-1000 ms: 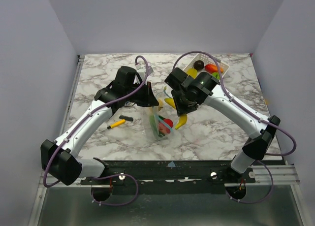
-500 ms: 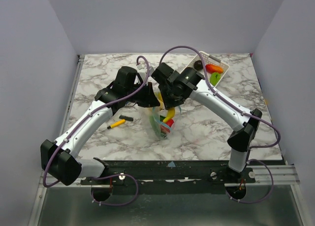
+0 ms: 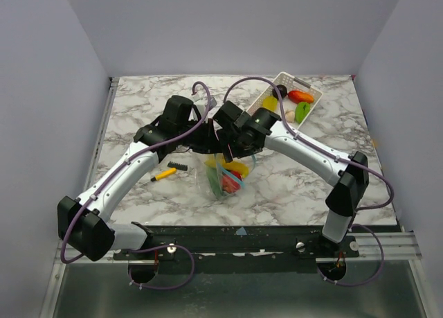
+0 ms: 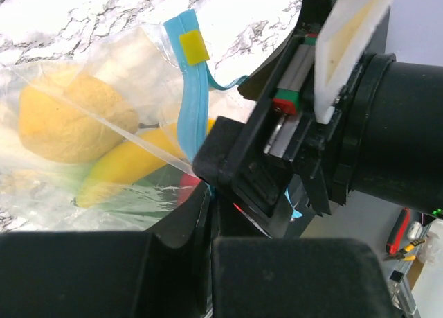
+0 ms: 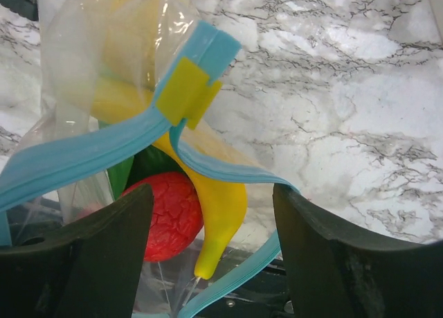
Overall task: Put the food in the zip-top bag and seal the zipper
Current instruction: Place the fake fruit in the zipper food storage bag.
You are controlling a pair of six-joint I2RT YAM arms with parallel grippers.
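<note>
While the left gripper (image 4: 210,206) is clamped on the bag's (image 3: 220,183) rim mid-tabletop, holding its mouth up, the right gripper (image 5: 208,214) hangs directly above, fingers spread and empty; the banana (image 5: 223,193) lies inside, pointing down between them. Other food (image 3: 299,96) sits in the basket (image 3: 282,75) at the far right corner, nearest the right arm.

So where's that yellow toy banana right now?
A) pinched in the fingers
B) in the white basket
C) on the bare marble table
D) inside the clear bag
D: the right wrist view shows the banana down between the zipper strips of the zip-top bag, next to a red fruit.
</note>
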